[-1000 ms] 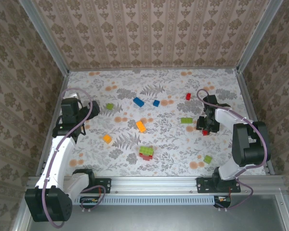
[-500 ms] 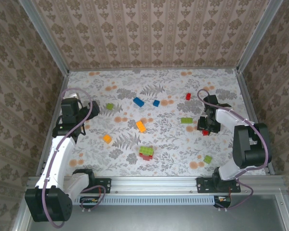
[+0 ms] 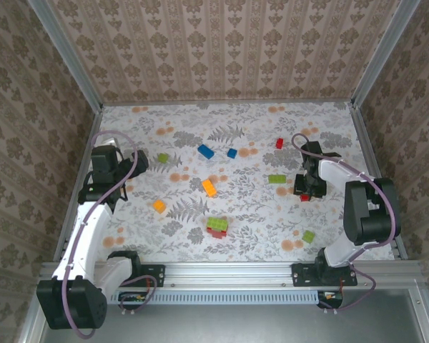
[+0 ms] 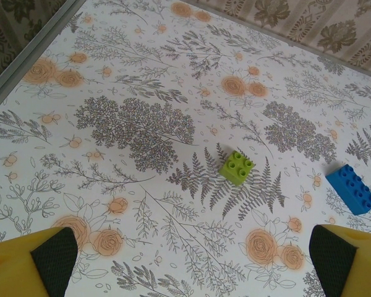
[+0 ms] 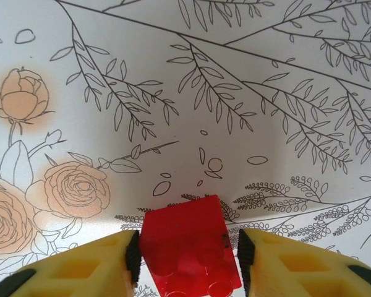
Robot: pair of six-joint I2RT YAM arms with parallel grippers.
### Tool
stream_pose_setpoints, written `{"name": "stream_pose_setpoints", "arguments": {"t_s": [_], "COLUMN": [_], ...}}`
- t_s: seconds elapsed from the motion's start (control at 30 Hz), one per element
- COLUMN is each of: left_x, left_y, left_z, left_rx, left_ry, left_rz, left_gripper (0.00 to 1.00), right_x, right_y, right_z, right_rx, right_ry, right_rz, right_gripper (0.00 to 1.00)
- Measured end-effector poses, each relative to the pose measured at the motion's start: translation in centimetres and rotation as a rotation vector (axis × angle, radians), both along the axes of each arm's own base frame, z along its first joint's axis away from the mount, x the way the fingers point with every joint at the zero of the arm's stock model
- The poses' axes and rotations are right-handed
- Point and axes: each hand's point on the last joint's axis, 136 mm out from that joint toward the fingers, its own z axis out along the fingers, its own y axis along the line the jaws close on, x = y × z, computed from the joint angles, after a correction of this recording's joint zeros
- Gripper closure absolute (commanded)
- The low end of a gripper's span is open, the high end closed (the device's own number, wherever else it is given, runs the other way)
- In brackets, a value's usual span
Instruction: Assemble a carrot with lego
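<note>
- Top external view: lego bricks lie scattered and well apart on the flower-patterned table.
- Top external view: a green brick sits on a red one as a small stack near the front middle. An orange brick lies mid-table.
- Top external view: a red brick lies on the table's right side, at the tip of the right arm. An oblong green brick lies just to its left. The grip is too small to judge here.
- Left wrist view: the left fingers stand wide apart at the lower corners, holding and touching nothing.
- Left wrist view: a lime brick lies studs up on the table beyond them. A blue brick lies to its right, apart from it.
- Right wrist view: the right fingers stand narrow around the red brick, with one dark pad at each side. The pads appear to touch its side walls, though the frame edge cuts the contact short.
- Right wrist view: the red brick rests on the table, and round studs show on its near face.
</note>
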Motion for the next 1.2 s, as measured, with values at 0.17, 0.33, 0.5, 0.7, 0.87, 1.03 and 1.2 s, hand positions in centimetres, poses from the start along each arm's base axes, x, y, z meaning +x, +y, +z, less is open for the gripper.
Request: {"name": "stream_pose_setpoints", "arguments": {"t_s": [0.17,0.33,0.5,0.7,0.87,1.03,1.2], "left_x": [0.0,0.0,0.0,0.0,0.4,-0.7,-3.6], "left_y": [0.0,0.0,-0.1,-0.6,-3.8,-10.8,-15.3], "left_z": [-0.1,-0.1,-0.1,0.1,0.8,1.0,-0.9], "left_rx": [0.0,0.0,0.003,-0.005,-0.073,-0.126,-0.068], "left_ry": [0.003,0.003,0.003,-0.004,-0.07,-0.123,-0.14], "left_rz": [0.0,-0.001,-0.004,-0.029,-0.159,-0.43,-0.618], "left_gripper": [0.0,0.0,0.0,0.0,0.0,0.0,0.0], "right_x": [-0.1,0.1,0.1,0.2,-0.1,-0.5,-0.7], "right_y": [0.0,0.2,0.4,1.3,3.3,5.6,7.6], "right_z": [0.0,0.0,0.0,0.1,0.1,0.1,-0.1], "right_rx": [-0.001,0.0,-0.001,0.015,0.056,0.073,0.087], "right_ry": [0.005,0.004,0.005,0.001,-0.007,-0.004,0.01], "right_rz": [0.007,0.016,0.028,0.051,0.101,0.17,0.214], "right_gripper": [0.6,0.63,0.66,0.65,0.64,0.6,0.52]}}
